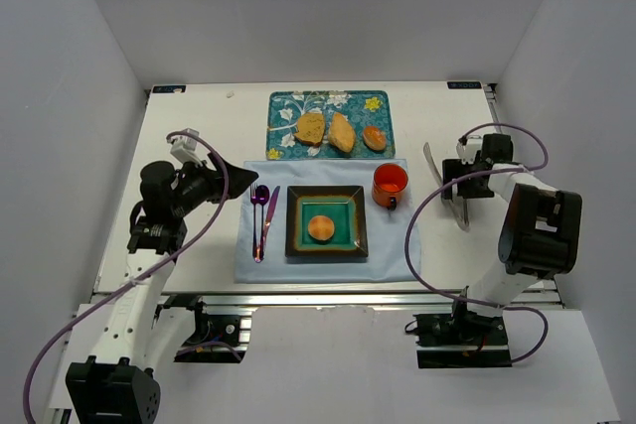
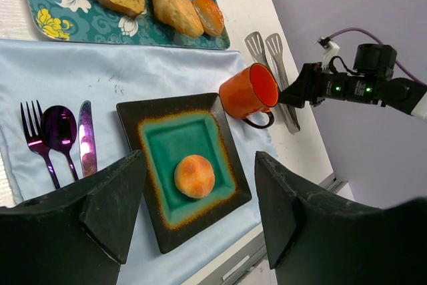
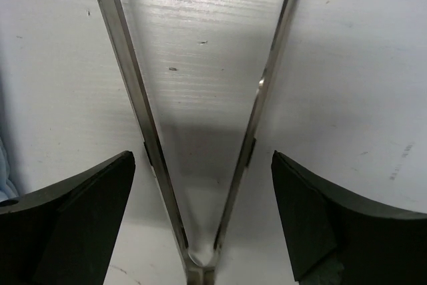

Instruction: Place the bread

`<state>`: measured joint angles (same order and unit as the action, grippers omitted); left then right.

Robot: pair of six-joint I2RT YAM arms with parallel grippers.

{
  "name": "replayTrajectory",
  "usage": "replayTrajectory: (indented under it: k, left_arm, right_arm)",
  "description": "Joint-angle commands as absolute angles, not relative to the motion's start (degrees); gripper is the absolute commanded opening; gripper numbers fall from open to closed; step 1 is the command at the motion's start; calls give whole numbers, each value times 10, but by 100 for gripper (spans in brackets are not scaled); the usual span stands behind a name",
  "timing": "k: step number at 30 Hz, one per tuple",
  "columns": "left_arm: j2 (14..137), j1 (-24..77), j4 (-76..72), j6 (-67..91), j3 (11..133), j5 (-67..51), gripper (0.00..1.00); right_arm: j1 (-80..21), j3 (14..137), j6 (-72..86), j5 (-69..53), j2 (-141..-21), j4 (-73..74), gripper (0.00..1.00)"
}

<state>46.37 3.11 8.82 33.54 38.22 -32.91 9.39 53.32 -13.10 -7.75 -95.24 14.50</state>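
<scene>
Resting bread: mid-frame on plate, placement seemingly done.
Right hand: wide around tongs lying on worktop.
Left hand: wide, empty.

Top-down over table; left wrist oblique on plate, right close on tongs

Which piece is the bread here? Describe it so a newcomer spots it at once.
On the pale blue placemat mid-table sits a square teal plate. The bread is the small round tan bun alone at its centre; the three other pieces lie on the floral tray behind.
</scene>
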Motion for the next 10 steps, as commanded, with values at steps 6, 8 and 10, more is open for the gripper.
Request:
replayTrajectory:
  k: [6,8,10]
  left_arm:
    - [473,30,78,330,408,-332,76]
    - [475,30,73,331,407,-334,76]
    - [478,30,69,332,404,-337,76]
  right_arm:
    - [105,678,-127,-88,-859,235,89]
    - [105,707,-121,-103,-850,239,89]
    - [104,735,-112,-141,-841,241,89]
